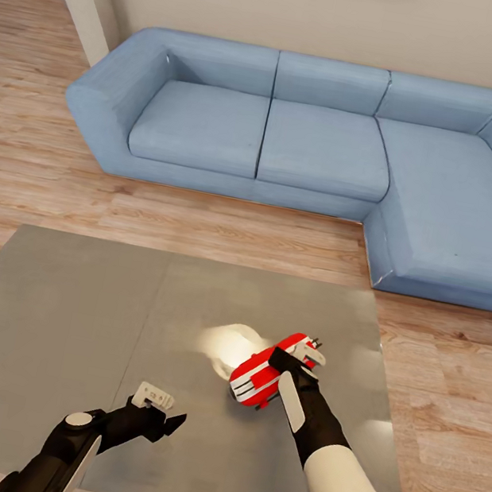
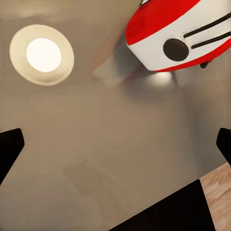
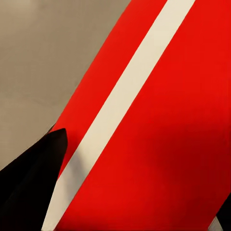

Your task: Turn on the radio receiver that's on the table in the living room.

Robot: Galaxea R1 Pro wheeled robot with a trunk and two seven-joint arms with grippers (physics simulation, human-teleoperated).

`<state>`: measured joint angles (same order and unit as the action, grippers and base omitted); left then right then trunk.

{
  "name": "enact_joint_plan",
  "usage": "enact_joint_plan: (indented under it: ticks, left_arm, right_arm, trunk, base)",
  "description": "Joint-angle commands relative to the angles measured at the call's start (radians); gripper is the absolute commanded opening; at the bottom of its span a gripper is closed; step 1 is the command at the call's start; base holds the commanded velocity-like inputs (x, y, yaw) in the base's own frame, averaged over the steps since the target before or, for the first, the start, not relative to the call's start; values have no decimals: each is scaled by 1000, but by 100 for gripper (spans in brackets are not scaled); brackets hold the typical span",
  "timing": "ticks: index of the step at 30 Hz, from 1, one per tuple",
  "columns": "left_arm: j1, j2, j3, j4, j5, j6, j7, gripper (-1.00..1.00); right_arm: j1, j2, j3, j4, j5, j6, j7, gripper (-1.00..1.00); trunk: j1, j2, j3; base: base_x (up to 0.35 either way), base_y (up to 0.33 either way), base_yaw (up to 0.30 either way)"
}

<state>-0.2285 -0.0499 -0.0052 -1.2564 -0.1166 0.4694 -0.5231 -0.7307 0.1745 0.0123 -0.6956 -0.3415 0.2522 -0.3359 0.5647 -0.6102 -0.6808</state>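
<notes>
**Right gripper at the red radio above the grey table**

Head view: a glossy grey table [image 1: 65, 311] in the foreground on light wood plank floor [image 1: 41, 170], with a blue corner sofa [image 1: 313, 137] beyond it against a beige wall [image 1: 320, 9]. Toward the table's right part, the radio receiver [image 1: 259, 377], red with white trim, held tilted above the top beside a bright round lamp reflection [image 1: 228, 345]. At the radio's far right part, the right gripper [image 1: 292, 365], black fingers against the red shell, closed on it. Lower left over the bare table top, well apart from the radio, the left gripper [image 1: 159, 416], fingers spread and empty. No containers anywhere on the table.

Left wrist view: grey table surface [image 2: 110, 144] below, the two dark fingertips [image 2: 9, 149] at opposite edges, wide apart, nothing between. Farther ahead, the radio [image 2: 178, 33], red and white with a round dark knob and dark slots. Round lamp reflection [image 2: 42, 54] off to one side. A strip of wood floor [image 2: 219, 192] past the table edge.

Right wrist view: very close, the radio's red shell [image 3: 168, 120] crossed by a white stripe. One dark finger [image 3: 33, 183] right against the shell; grey table [image 3: 43, 57] behind.
</notes>
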Motion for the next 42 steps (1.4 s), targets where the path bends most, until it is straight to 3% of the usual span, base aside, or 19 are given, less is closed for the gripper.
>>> enact_joint_plan:
  ticks: [1,4,8,9,17,29,33,36,38,41,42]
  left_arm:
    - [0,0,0,0,0,0,-1,100]
    - [0,0,0,0,0,0,-1,100]
    - [-1,0,0,0,0,0,-1,100]
    - [0,0,-1,0,0,0,-2,100]
    - [0,0,0,0,0,0,-2,100]
    - [0,0,-1,-1,0,0,-6,100]
    - [0,-1,-1,-4,1,0,-7,100]
    - [0,-2,-1,-7,1,0,-10,100]
    - [0,-9,-1,-12,1,1,-15,100]
    - [0,-24,-1,-31,15,8,-41,100]
    - [0,-25,-1,-34,20,8,-46,100]
  right_arm:
    - [0,0,1,5,-10,0,1,-100]
    - [0,0,1,-27,-10,9,-3,-100]
    - [0,0,2,-166,-9,54,-13,-100]
    - [5,0,1,-492,-10,325,-18,-100]
    - [8,0,1,-636,-10,483,-17,-100]
    - [9,0,4,-683,-11,674,-2,-100]
    - [21,0,8,-699,-11,721,38,-100]
    - [38,0,11,-734,-10,788,127,-100]
    - [43,-23,12,-750,-10,795,190,-100]
    - [49,-110,21,-763,-10,795,342,-100]
    - [50,-125,24,-764,-9,795,368,-100]
  trunk:
    - [0,0,0]
    - [0,0,0]
    - [0,0,0]
    - [0,0,0]
    - [0,0,0]
    - [0,0,0]
    - [0,0,0]
    - [0,0,0]
    - [0,0,0]
    - [0,0,0]
    - [0,0,0]
  base:
    - [0,0,0]
    - [0,0,0]
    - [0,0,0]
    - [0,0,0]
    - [0,0,0]
    - [0,0,0]
    - [0,0,0]
    - [0,0,0]
    - [0,0,0]
    - [0,0,0]
    - [0,0,0]
